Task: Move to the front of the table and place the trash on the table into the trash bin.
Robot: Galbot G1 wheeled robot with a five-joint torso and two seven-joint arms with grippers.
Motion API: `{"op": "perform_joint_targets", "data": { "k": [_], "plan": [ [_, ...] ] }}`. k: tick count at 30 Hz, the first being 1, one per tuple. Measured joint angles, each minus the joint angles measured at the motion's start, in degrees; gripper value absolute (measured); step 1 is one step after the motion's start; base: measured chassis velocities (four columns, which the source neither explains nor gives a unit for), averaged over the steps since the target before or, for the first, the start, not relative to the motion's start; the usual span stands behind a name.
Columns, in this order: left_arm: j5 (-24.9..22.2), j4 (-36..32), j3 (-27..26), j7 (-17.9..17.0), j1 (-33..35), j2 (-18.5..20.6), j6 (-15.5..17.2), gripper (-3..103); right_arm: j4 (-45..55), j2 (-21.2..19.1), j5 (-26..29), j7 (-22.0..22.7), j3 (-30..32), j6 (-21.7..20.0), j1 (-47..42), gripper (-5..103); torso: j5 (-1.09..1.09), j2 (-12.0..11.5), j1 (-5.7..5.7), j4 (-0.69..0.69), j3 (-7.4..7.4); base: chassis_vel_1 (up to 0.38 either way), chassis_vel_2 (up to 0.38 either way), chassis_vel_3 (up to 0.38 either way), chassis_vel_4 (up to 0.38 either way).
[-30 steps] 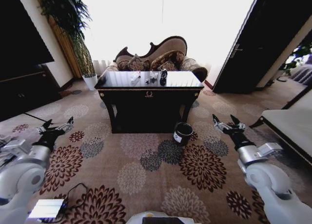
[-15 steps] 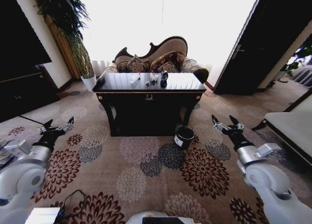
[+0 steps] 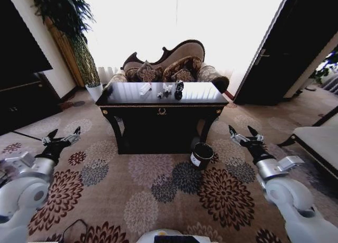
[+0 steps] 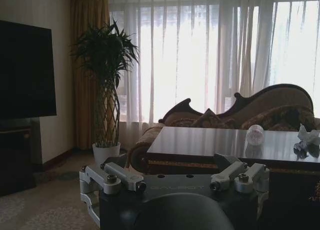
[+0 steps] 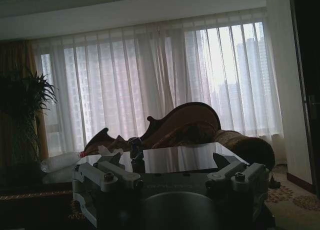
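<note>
Both grippers are spread open and carrying nothing, held low and forward on either side, which makes sense to me since the robot isn't up at the table yet and nothing is in reach. Going left to right in the head view: the left gripper (image 3: 62,138) hangs over the flowered carpet, well apart from everything; behind it a tall potted plant (image 3: 74,31) stands in the corner by the curtains. Next is the table (image 3: 132,99), dead ahead with a curvy sofa (image 3: 174,63) right behind it. The trash sits clustered near the middle of the glossy top: a clear plastic bottle (image 3: 145,88) lying on its side, some crumpled tissue (image 3: 167,87) and a small dark irregular object standing upright. The trash bin (image 3: 201,155) is on the floor just beside the table's front right leg, handy for short drops I'd guess. Then the right gripper (image 3: 244,138) hovers out past the bin. Hard to read: there's a tiny dark bit by the tissue I can't identify, glare off the tabletop swallows detail, and the bin's inside is too dark to tell if anything's in it.
</note>
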Motion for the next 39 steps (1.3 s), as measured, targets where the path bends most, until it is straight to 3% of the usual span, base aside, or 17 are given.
{"op": "perform_joint_targets", "data": {
  "k": [39],
  "plan": [
    [0.33, -0.2, 0.66, 0.0, 0.09, -0.14, -0.03, 98, -0.53, 0.52, -1.33, -0.88, -0.94, 0.52, -0.25, 100, 0.01, 0.0, 0.0, 0.0, 0.0, -0.168, 0.171, 0.172, -0.172]
  ]
}}
